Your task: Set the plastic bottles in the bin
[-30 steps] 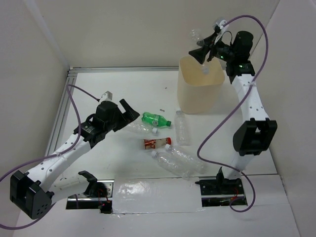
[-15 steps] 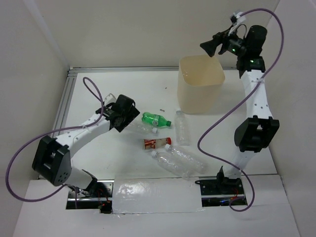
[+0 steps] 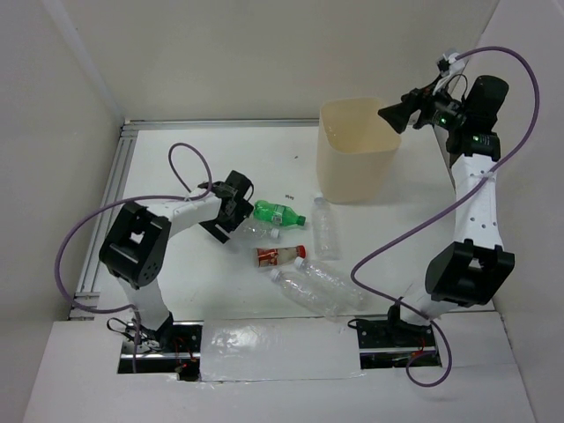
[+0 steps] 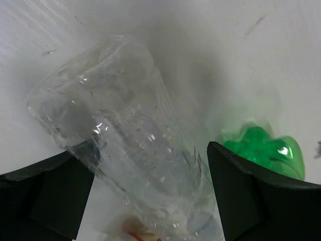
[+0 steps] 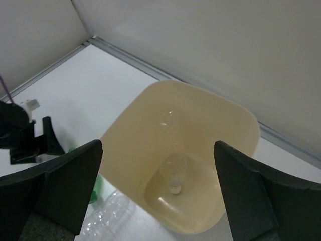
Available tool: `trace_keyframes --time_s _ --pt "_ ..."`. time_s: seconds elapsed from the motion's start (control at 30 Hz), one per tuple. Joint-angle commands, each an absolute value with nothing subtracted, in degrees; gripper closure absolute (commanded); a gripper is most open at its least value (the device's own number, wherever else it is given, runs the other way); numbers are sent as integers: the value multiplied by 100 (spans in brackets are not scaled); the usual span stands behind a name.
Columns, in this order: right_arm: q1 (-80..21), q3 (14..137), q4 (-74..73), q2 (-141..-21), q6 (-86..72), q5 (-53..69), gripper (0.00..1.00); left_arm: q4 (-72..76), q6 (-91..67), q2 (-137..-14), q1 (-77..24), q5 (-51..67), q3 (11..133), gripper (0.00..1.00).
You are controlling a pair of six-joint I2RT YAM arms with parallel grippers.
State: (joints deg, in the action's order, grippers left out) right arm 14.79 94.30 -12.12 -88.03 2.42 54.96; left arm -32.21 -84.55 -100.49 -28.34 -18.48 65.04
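My left gripper [image 3: 236,210] is open and low on the table, its jaws on either side of a clear bottle [image 3: 254,229]. In the left wrist view the gripper [image 4: 150,150] straddles this bottle [image 4: 125,140], with the green bottle [image 4: 263,148] just to its right. The green bottle [image 3: 278,212], the short red-label bottle [image 3: 280,256], a small clear bottle [image 3: 324,227] and three larger clear bottles [image 3: 317,286] lie on the table. My right gripper [image 3: 397,115] is open and empty above the right rim of the beige bin [image 3: 357,163]. A clear bottle [image 5: 173,183] lies at the bottom of the bin [image 5: 130,145].
White walls enclose the table on the left, back and right. A metal rail [image 3: 110,194] runs along the table's left edge. Purple cables [image 3: 189,159] loop from both arms.
My right gripper held a clear bottle over the bin, let it drop in and has drawn back to the right. My left arm has swung in and lowered its jaws around the clear bottle.
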Motion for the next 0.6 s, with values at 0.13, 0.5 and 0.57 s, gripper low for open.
trace_keyframes --time_s 0.13,0.5,0.57 --pt "1494 8913 -2555 -8113 2001 6968 0 -3234 -8587 -10372 -2795 -1986 6725 29" --pt "1160 8702 -4781 -7358 4254 6419 43 -2753 -5929 -7542 -3383 -2400 6635 86" --pt "1107 8090 -4458 -7085 4254 6163 74 -2226 -5417 -7479 -3480 -2268 7030 89"
